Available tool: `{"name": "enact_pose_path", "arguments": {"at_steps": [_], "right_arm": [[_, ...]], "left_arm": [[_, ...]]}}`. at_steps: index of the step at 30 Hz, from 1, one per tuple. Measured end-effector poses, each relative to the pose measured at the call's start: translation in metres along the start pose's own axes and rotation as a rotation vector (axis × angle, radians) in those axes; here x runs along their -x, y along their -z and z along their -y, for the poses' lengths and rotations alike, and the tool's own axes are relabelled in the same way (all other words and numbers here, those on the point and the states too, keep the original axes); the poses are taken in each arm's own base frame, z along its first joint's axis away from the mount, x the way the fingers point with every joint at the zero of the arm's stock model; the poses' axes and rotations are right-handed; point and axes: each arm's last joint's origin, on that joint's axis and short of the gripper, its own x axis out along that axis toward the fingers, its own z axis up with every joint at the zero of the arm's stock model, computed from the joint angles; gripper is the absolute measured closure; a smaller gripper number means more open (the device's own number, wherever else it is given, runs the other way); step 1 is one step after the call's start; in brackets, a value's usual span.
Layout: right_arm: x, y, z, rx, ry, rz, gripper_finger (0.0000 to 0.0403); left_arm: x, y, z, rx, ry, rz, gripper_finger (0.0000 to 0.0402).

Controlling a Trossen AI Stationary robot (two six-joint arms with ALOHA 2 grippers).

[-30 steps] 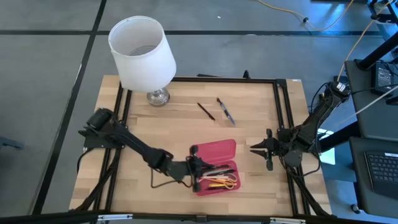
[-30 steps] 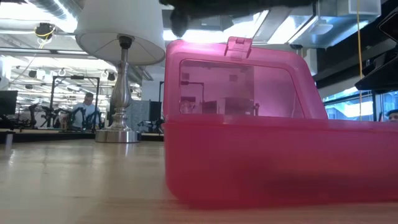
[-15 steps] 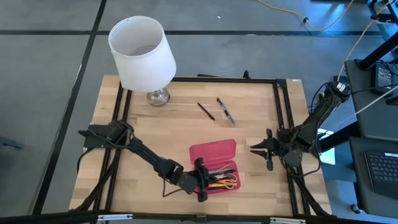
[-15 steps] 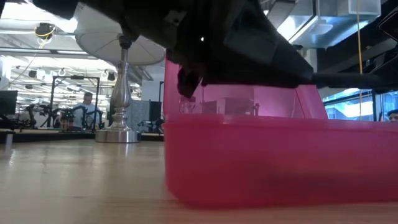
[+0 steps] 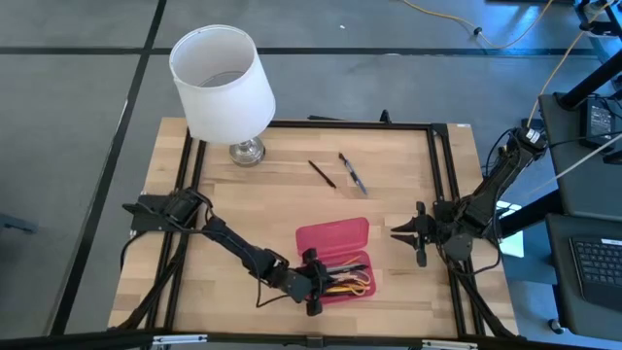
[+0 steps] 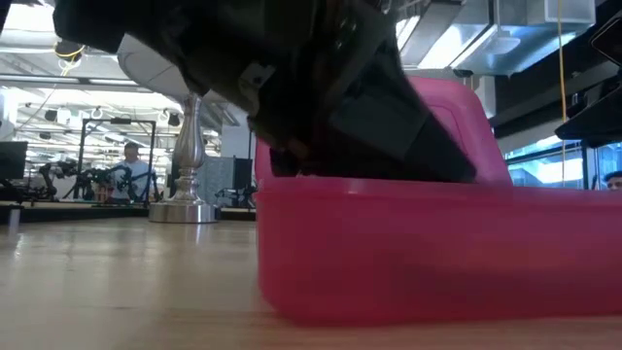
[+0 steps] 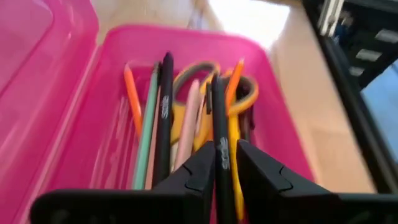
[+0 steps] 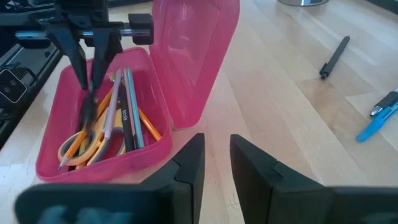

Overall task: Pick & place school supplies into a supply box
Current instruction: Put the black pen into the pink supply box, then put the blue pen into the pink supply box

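Observation:
The pink supply box (image 5: 340, 277) lies open near the table's near edge, its lid (image 5: 332, 236) raised on the far side. Its tray (image 7: 112, 124) holds yellow-handled scissors (image 7: 239, 102) and orange, teal, pink and black pens. My left gripper (image 5: 313, 282) is at the tray's left end, shut on a black pen (image 7: 215, 118). A black pen (image 5: 322, 173) and a blue-grey pen (image 5: 352, 173) lie flat on the table beyond the box. My right gripper (image 5: 403, 233) waits open, right of the box. My left gripper pinches the black pen partway along its shaft (image 7: 216, 134) between its two fingers (image 7: 196, 168). The pen runs lengthwise between the fingers and along the tray. Its forward end (image 7: 211, 81) reaches in over the scissors and the other pens; whether it rests on them I cannot tell.
A white-shaded lamp (image 5: 224, 83) stands on its metal base (image 5: 247, 151) at the table's far left. A black frame (image 5: 442, 185) runs round the table top. Bare wood lies between the box and the two loose pens. A person sits far back in the room (image 6: 131, 165).
My left gripper has moved toward the table's near edge and come down from above the box's left end into the tray, carrying the black pen. In the low view it now hides most of the lid. Most of that move came first; since then it has only sunk a little.

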Motion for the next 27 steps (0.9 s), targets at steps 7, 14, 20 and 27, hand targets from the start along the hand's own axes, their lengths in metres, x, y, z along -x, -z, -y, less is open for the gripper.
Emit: {"name": "enact_pose_path", "arguments": {"at_steps": [7, 14, 20, 27], "right_arm": [[0.0, 0.0, 0.0, -0.001, 0.0, 0.001, 0.0323], [0.0, -0.002, -0.001, -0.01, -0.004, 0.014, 0.0323], [0.0, -0.005, -0.003, -0.023, -0.007, 0.047, 0.0323], [-0.002, -0.008, 0.001, -0.032, 0.095, 0.117, 0.0323]], "left_arm": [[0.002, -0.002, 0.0, -0.062, -0.002, -0.005, 0.0317], [0.033, -0.044, 0.008, -0.111, 0.048, 0.095, 0.0312], [0.083, -0.079, 0.02, -0.249, 0.072, 0.151, 0.0318], [0.129, -0.101, 0.01, -0.337, -0.07, 0.144, 0.0318]]}}
